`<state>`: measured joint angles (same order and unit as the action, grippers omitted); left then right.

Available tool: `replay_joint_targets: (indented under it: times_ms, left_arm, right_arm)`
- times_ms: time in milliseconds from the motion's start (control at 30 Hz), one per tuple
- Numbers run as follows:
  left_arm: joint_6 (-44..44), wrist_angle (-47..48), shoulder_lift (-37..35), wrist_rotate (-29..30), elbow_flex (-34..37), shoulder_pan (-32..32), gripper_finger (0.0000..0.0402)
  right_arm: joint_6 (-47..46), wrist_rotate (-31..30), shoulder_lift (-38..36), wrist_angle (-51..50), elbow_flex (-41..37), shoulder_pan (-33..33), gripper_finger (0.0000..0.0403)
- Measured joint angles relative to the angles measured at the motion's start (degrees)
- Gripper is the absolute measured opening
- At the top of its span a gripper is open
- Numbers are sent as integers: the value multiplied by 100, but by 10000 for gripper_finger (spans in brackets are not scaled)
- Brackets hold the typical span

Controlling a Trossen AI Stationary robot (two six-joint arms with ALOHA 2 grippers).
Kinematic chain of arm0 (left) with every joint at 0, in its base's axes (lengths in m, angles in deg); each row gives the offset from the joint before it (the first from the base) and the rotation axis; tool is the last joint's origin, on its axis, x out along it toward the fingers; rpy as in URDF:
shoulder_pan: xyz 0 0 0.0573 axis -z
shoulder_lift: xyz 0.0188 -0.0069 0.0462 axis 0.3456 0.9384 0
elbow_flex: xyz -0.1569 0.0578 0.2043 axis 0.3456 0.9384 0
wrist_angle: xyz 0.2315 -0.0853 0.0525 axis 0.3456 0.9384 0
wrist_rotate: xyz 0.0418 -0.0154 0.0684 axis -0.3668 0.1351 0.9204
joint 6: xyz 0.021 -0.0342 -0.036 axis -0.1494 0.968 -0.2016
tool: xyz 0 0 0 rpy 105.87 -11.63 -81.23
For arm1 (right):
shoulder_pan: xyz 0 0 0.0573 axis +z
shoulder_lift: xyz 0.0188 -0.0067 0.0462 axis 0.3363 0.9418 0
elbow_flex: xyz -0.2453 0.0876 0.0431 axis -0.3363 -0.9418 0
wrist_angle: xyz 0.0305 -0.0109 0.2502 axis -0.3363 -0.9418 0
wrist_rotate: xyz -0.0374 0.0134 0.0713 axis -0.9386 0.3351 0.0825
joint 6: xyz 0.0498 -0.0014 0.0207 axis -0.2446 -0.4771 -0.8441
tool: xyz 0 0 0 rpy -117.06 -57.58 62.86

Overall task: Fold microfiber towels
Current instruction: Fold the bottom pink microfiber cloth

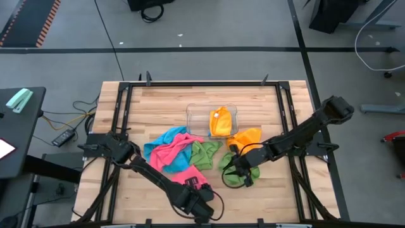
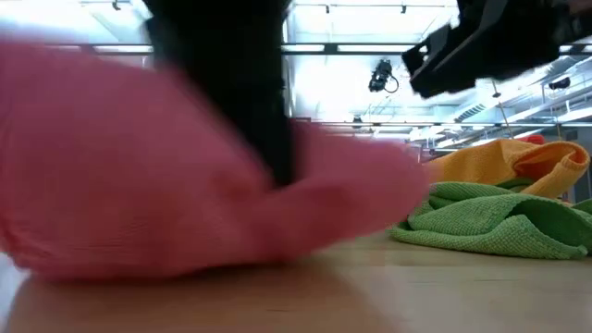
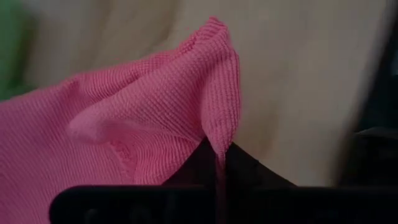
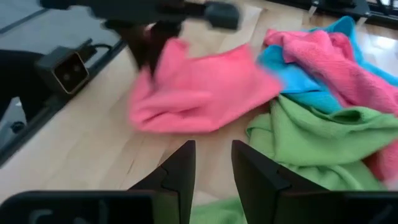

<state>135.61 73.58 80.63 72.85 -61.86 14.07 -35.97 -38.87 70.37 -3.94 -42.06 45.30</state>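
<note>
Pink microfiber towel [image 3: 124, 130], near the front of the wooden bench [image 1: 266, 107], is pinched at one corner by the closed left tool [image 1: 193, 185]; right tool [image 4: 211, 163], jaws apart, empty; spreading flat is judged next.

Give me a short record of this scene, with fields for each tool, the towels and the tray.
left tool: shut on a corner of the pink towel, near the table's front edge
right tool: over the table, jaws a little apart, holding nothing visible
towels: blue towel, green towel, another pink towel in a loose pile; orange towel apart, by another green towel
tray: clear, holds an orange cloth
</note>
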Motion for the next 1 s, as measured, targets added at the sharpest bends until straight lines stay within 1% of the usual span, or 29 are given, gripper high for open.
replay_joint_targets:
  times_ms: [133, 233, 300, 400, 500, 567, 667, 733, 800, 867, 933, 1000]
  left_arm:
    - [-22, -609, 1, 14, -2, -117, 22]
    - [-89, -1050, 1, 183, -2, -207, 13]
    - [-118, -1164, 1, 205, -4, -241, 11]
    - [78, -1102, 1, 407, -4, -245, 20]
    - [400, -1110, 1, 908, -7, -135, 29]
    - [616, -1104, 1, 1209, -7, -40, 27]
    - [872, -1113, 1, 1565, -7, 97, 13]
    - [967, -1298, -7, 1786, 117, 180, 11]
    - [972, -1667, -7, 1813, 357, 200, 11]
    - [793, -2190, 3, 1663, 586, 191, 15]
    - [568, -2927, -5, 1467, 870, 110, 15]
    - [336, -3215, -24, 1384, 1098, 15, 11]
  right_arm:
    - [-218, -3, -722, -779, 0, 154, 112]
    - [-304, -4, -1093, -991, 0, 378, 113]
    - [-325, -3, -1212, -995, 0, 531, 113]
    - [-334, -54, -1258, -1001, 0, 737, 112]
    - [-361, -182, -1201, -1020, 0, 841, 112]
    - [-403, -219, -1142, -1018, 0, 863, 112]
    - [-446, -242, -1051, -982, 0, 861, 112]
    - [-447, -270, -997, -933, 0, 864, 112]
    - [-448, -274, -968, -853, 0, 864, 112]
    - [-451, -284, -965, -803, 0, 864, 112]
    - [-503, -285, -965, -804, 0, 864, 112]
    - [-588, -287, -965, -802, 0, 866, 112]
